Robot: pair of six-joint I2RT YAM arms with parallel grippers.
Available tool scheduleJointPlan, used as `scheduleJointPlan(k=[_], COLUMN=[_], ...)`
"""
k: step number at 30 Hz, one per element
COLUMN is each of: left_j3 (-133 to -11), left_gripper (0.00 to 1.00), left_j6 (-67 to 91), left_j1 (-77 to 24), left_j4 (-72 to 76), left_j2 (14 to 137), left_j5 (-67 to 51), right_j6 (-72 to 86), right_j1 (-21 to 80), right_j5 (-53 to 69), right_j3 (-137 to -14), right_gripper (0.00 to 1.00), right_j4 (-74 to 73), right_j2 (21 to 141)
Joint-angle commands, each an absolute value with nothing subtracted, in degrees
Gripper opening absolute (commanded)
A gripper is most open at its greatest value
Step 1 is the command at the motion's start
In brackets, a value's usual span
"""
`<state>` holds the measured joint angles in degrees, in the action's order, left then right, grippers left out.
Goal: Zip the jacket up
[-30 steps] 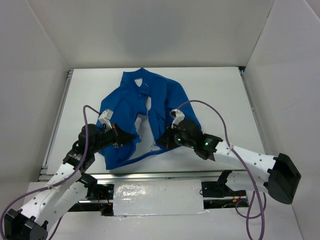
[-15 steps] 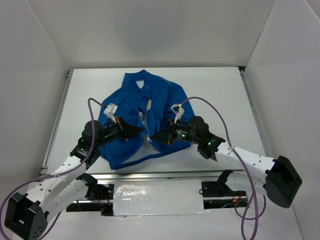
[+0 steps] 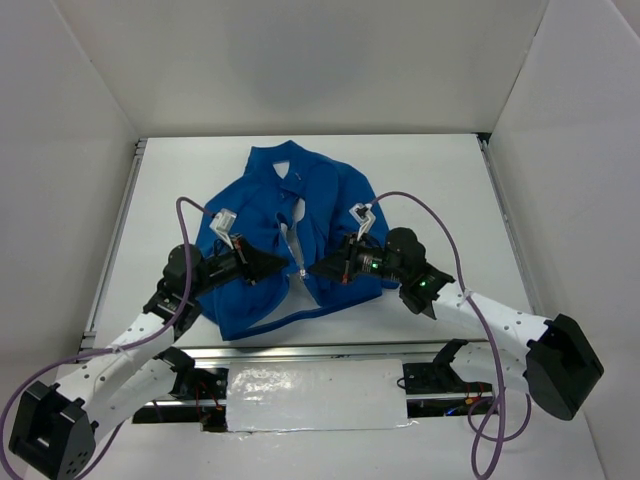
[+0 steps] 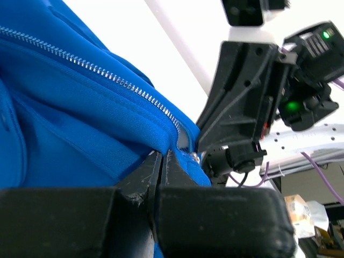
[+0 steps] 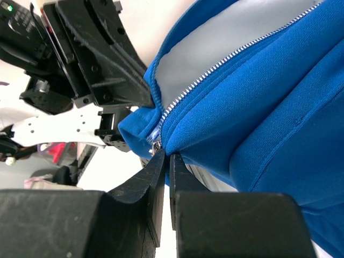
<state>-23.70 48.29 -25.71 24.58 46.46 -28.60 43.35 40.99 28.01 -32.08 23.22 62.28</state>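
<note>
Biggest worry imo: the left gripper [image 3: 282, 263] and right gripper [image 3: 320, 270] are each clamped on just a sliver of the jacket [image 3: 325, 195] hem beside the zipper [image 4: 107, 72], tips nearly touching, so a tug could pop the fabric free or knock them together. Rest of the jacket spreads on the counter [image 3: 440, 180] beyond both tips.

No text, label, brand, number or sign can be read in any of the three views.
</note>
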Motion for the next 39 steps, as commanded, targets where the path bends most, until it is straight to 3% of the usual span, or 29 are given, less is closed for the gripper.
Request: scheduleJointPlan(k=[1,8,16,39], left_j3=[-22.16,-18.02,-15.38,-13.80], left_gripper=[0.00,0.00,0.00,0.00], left_j6=[48.78,47.64,41.23,38.94], left_j1=[-26.02,-26.02,-26.02,-26.28], left_j4=[33.56,43.40,43.77,48.25], left_j2=[46.14,43.07,38.41,41.31], left_j5=[-32.86,-37.00,-35.95,-36.30], right_j6=[45.26,47.46,49.13,54.93], right_j1=[39.99,39.73,39.73,39.90], right_j5=[31.54,37.26,37.71,41.22], right_j3=[-33.05,-32.61,-33.22,-31.46], right_gripper=[0.00,0.00,0.00,0.00], right_j4=[26.54,27.52,23.12,31.64], right_j2=[61.96,63.54,64.25,63.46])
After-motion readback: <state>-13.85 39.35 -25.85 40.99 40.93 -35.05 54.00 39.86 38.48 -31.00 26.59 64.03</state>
